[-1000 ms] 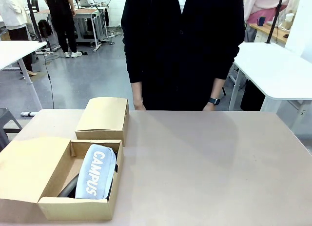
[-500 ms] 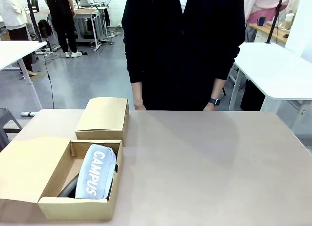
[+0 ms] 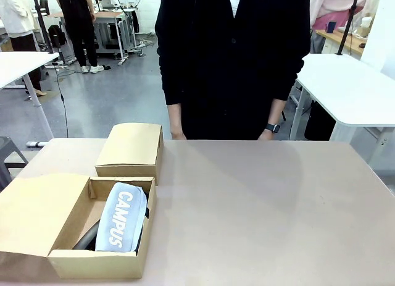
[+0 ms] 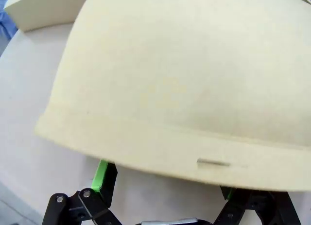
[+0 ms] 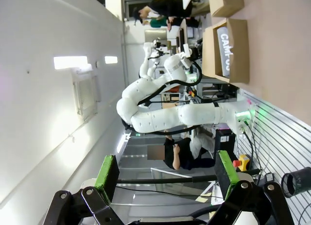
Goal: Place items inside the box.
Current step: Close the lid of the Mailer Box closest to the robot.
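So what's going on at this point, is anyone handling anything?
Nothing is being handled. The open cardboard box sits at the table's near left with the light blue "CAMPUS" pencil case inside, lying on something dark. A closed box sits just behind it. The person stands at the far edge, hands down. The right gripper hangs with jaws open, pointing away from the table; the left gripper looks open with its fingertips under the edge of a pale flap.

Pencil case (image 3: 121, 216) lies inside the box (image 3: 99, 263).
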Robot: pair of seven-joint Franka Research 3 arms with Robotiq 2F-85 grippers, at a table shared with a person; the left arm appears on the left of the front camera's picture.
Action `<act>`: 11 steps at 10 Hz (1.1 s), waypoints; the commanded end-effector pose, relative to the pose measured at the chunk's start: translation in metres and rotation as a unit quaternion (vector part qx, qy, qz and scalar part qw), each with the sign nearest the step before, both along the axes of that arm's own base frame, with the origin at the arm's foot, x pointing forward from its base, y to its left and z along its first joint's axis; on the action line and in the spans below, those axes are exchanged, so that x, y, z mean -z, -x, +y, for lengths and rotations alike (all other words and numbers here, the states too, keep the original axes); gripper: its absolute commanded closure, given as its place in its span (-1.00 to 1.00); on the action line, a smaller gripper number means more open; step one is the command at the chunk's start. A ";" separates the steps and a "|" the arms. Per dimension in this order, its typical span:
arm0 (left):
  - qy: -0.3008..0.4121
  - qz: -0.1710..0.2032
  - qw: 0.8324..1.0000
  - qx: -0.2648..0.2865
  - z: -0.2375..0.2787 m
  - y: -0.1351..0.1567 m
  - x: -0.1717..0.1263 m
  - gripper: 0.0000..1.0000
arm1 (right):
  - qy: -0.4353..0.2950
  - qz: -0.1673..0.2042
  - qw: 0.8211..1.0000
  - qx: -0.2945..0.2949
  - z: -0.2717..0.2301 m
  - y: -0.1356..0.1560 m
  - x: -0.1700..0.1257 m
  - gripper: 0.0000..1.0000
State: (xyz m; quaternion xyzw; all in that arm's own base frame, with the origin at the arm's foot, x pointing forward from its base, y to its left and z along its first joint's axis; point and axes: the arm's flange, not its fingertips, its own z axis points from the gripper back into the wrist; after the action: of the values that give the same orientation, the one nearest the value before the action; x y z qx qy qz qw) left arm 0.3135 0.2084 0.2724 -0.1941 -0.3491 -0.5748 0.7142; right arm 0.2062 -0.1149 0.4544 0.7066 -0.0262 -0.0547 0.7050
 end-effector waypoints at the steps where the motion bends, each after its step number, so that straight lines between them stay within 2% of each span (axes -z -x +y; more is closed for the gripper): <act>1: 0.022 -0.026 0.999 0.014 -0.009 0.013 0.015 -1.00 | -0.005 -0.002 1.000 0.002 0.000 0.001 -0.006 -1.00; 7: 0.171 -0.052 0.983 0.029 -0.029 0.031 -0.022 -1.00 | -0.005 -0.002 1.000 0.002 0.000 0.001 -0.006 -1.00; 11: 0.206 -0.054 0.977 0.011 -0.057 0.032 -0.043 -1.00 | -0.005 -0.002 1.000 0.002 0.000 0.001 -0.006 -1.00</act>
State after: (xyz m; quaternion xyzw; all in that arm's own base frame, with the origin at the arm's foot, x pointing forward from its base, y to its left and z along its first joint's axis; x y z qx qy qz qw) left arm 0.2974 0.1804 0.3119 -0.3130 -0.4781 -0.5199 0.6349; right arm 0.2061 -0.1150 0.4544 0.7066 -0.0264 -0.0551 0.7050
